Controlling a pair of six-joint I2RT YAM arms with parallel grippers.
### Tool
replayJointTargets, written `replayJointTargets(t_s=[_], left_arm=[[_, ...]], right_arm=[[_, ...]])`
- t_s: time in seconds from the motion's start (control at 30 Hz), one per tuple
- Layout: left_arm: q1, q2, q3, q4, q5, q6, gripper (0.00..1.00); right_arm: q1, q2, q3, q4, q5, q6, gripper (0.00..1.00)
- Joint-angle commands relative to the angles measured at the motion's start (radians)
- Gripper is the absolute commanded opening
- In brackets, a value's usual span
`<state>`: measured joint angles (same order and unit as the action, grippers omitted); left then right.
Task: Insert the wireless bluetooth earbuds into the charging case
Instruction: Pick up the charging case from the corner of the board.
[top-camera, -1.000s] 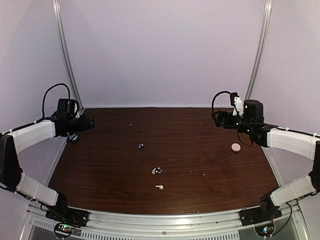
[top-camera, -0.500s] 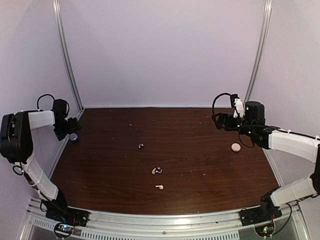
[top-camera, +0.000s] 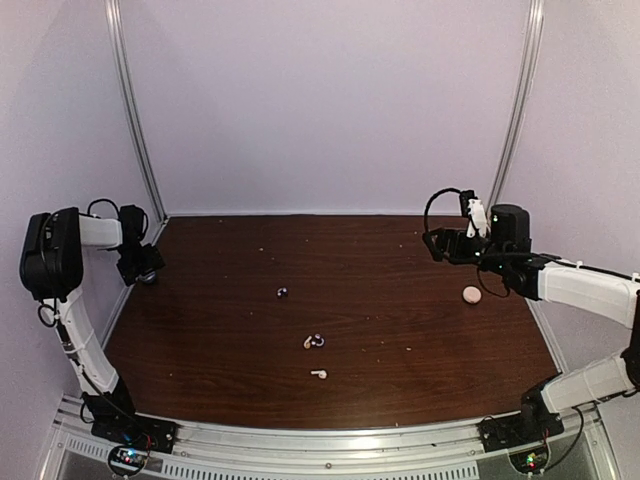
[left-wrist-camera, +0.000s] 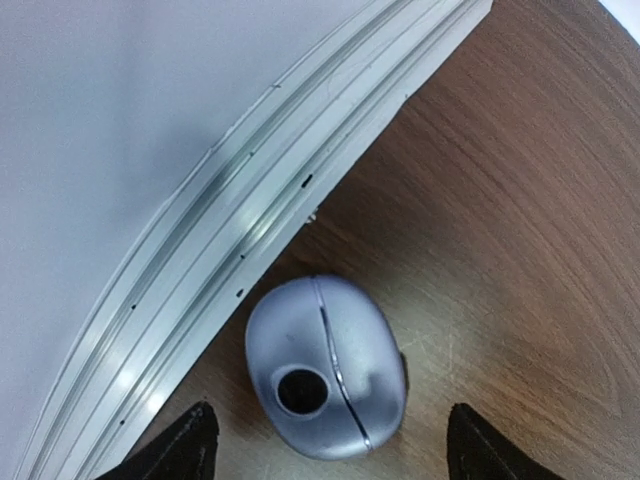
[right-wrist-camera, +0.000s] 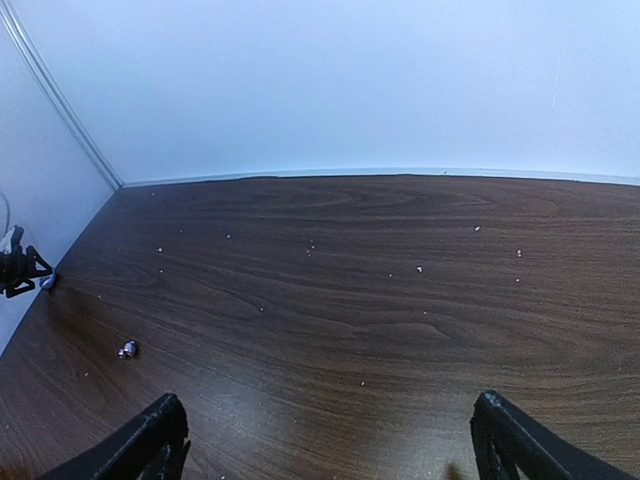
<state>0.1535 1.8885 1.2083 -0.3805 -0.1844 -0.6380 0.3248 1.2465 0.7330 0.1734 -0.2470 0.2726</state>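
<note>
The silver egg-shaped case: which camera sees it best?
Left wrist view: the silver egg-shaped case looks big and sharp by the fingers. The top view shows barely a speck; the right wrist view, a tiny dot.

Dark wood-grain table (top-camera: 400, 330), pale specks (right-wrist-camera: 418, 269) scattered across it; silver metal rail (left-wrist-camera: 250, 220) along its edge, white wall (top-camera: 330, 100) behind

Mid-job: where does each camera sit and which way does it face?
Top external: high behind both arms, looking down on the dark wooden table.
Left wrist: looks down at a silver egg-shaped case beside the rail, between its fingertips.
Right wrist: faces leftward across the table; own fingertips show.
Shared: top and right wrist show the left gripper.
</note>
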Motion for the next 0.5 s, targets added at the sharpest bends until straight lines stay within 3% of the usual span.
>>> replayJointTargets(t_s=[0.0, 0.47], left_arm=[[0.009, 0.047, 0.058, 0.001, -0.027, -0.012, 0.79], [0.009, 0.140, 0.125, -0.004, -0.039, -0.009, 0.59]], right_arm=[[0.000, -0.021, -0.011, 0.008, -0.011, 0.010, 1.00], [0.000, -0.010, -0.009, 0.007, -0.015, 0.007, 1.00]])
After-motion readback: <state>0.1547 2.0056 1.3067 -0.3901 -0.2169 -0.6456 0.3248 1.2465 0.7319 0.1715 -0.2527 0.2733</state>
